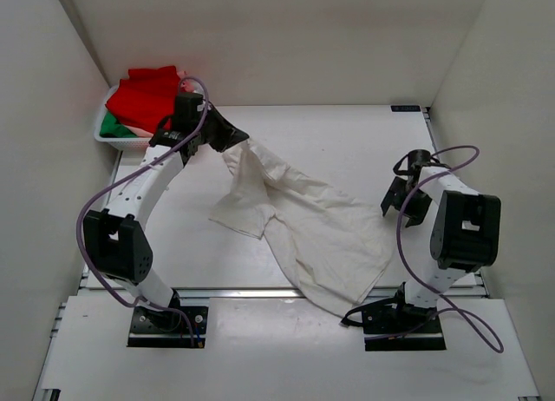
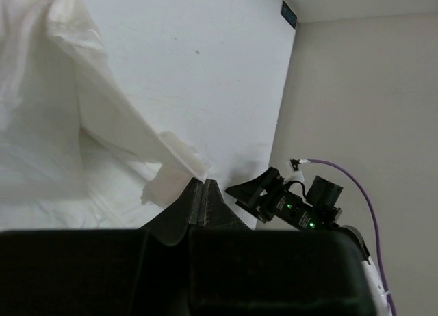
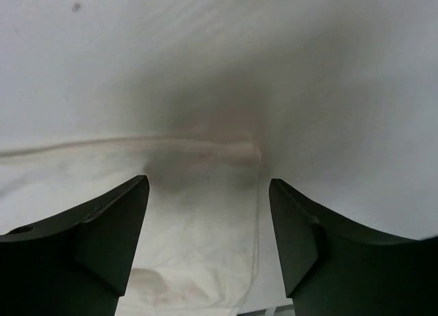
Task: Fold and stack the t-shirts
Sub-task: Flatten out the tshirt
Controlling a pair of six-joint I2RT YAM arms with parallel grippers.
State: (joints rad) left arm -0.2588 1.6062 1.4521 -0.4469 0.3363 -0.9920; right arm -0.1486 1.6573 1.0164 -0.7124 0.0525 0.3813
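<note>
While the large wrinkled off-white cloth t-shirt [image 1: 316, 232] lies unfolded: you have no fold made and no stack begun, so I judge the task to be at its very start.
Off-white shirt, position: it is spread crumpled across the middle of the white table [image 1: 364, 136], with one end raised toward the far left and the other reaching the near edge.
Left gripper [image 2: 204, 186]: its fingers are pinched shut on a corner of that shirt, holding it up off the table.
Right gripper [image 3: 207, 185]: its jaws stand apart over the shirt's hemmed corner with nothing between them.
Left for you: a bright red cloth shirt [image 1: 149, 93] and some green cloth [image 1: 113, 126] sit bunched in the white mesh plastic basket [image 1: 130, 144] at the far left corner.
Hard to make out: you cannot tell how many shirts the basket holds, which part of the shirt the left fingers pinch, or whether the right fingers touch the cloth.
</note>
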